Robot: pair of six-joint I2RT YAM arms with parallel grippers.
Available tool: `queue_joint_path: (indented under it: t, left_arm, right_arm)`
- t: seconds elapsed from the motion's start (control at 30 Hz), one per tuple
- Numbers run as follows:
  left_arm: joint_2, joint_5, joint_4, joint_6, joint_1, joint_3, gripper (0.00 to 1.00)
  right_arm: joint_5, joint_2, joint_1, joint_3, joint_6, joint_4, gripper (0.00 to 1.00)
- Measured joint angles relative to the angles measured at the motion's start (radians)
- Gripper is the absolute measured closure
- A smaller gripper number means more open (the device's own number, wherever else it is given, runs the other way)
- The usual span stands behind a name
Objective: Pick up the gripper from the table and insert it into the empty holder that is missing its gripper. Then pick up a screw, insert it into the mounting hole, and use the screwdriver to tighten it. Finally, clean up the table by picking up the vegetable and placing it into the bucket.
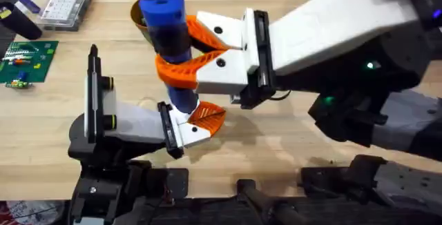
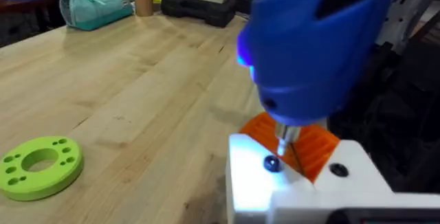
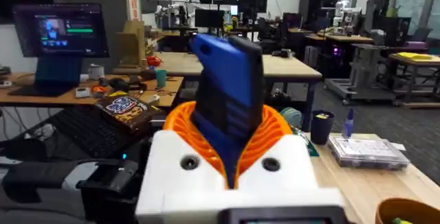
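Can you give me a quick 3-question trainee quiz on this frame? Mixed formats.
1. True or false: the right gripper is clamped on the screwdriver.
2. The screwdriver's bit points down at: A) the bucket B) the gripper seated in the holder C) the green circuit board
3. Fill in: on the table, the left wrist view shows a bright green ____.

Key: 1 true; 2 B; 3 ring-shaped disc.
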State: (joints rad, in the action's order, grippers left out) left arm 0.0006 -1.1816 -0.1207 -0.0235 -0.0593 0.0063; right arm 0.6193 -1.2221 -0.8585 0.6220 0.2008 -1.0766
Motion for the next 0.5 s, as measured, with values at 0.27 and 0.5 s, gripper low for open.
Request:
queue_joint_path:
  t: [0.27,0.5]
  left_arm:
    - [0.0,0.0,0.0,0.0,0.0,0.0,0.99]
    - [0.0,0.0,0.0,0.0,0.0,0.0,0.99]
  right_arm:
    - [0.0,0.0,0.0,0.0,-0.001,0.023,0.974]
    - [0.0,-0.001,0.0,0.0,-0.004,0.023,0.974]
